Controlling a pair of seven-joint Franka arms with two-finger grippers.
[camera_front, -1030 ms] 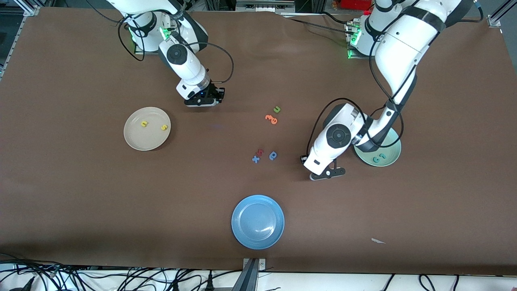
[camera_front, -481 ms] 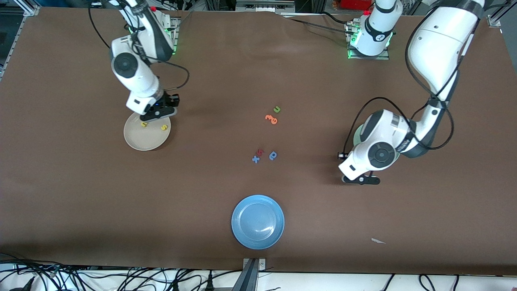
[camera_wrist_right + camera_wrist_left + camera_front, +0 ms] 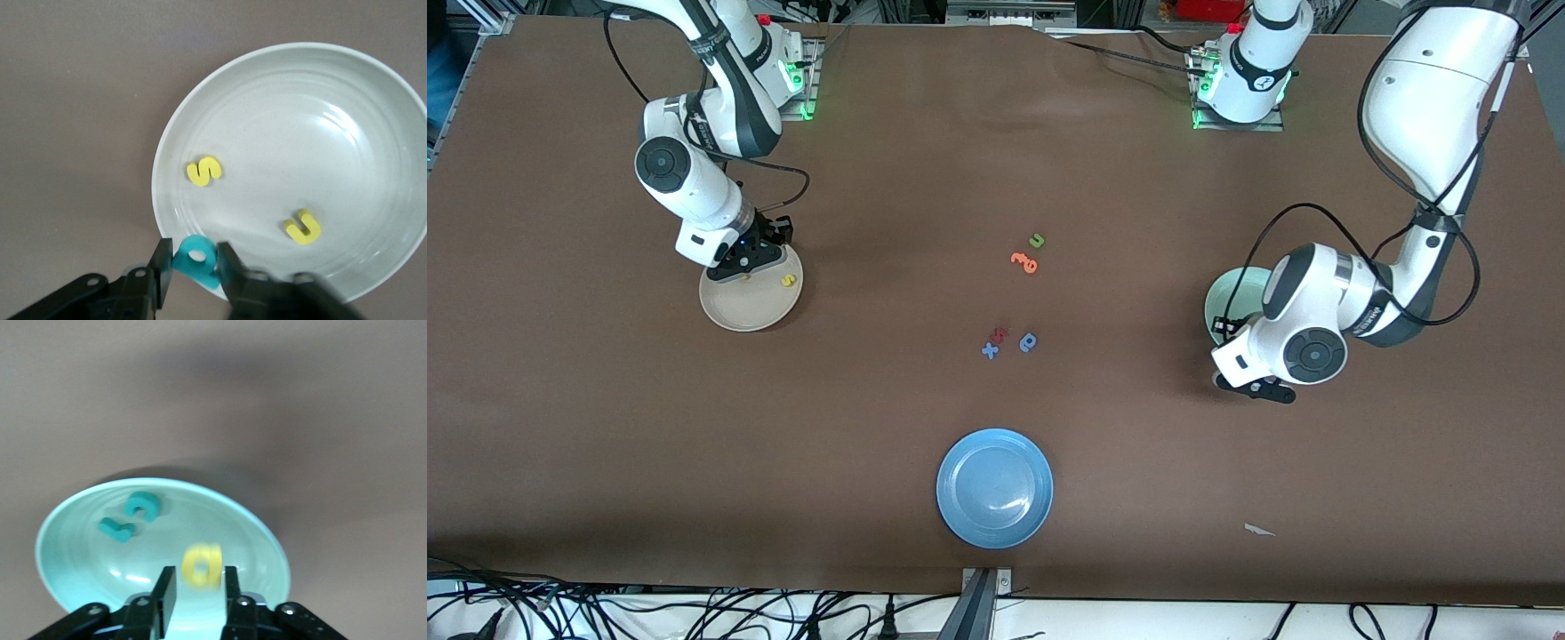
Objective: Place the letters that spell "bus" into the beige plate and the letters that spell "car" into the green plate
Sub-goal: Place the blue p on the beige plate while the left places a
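The beige plate point(image 3: 734, 313) lies toward the right arm's end of the table. It holds a yellow "s" point(image 3: 203, 171) and a yellow "u" point(image 3: 303, 227). My right gripper point(image 3: 743, 265) hangs over that plate's rim point(image 3: 300, 120), shut on a teal "b" point(image 3: 200, 263). The green plate point(image 3: 1227, 298) lies toward the left arm's end and holds a teal "c" point(image 3: 143, 507) and a teal "r" point(image 3: 117, 529). My left gripper point(image 3: 199, 572) is low over this plate point(image 3: 80, 560) and open. A blurred yellow "a" point(image 3: 202, 565) sits loose between its fingertips.
Mid-table lie an olive "u" point(image 3: 1036, 240), an orange letter point(image 3: 1024, 261), a dark red "s" point(image 3: 1000, 334), a blue "x" point(image 3: 990, 350) and a blue "a"-like letter point(image 3: 1028, 342). A blue plate point(image 3: 994, 487) sits nearest the front camera. A paper scrap point(image 3: 1258, 530) lies near that edge.
The right arm swung from mid-table out over the beige plate. The left arm moved from beside the green plate to over it.
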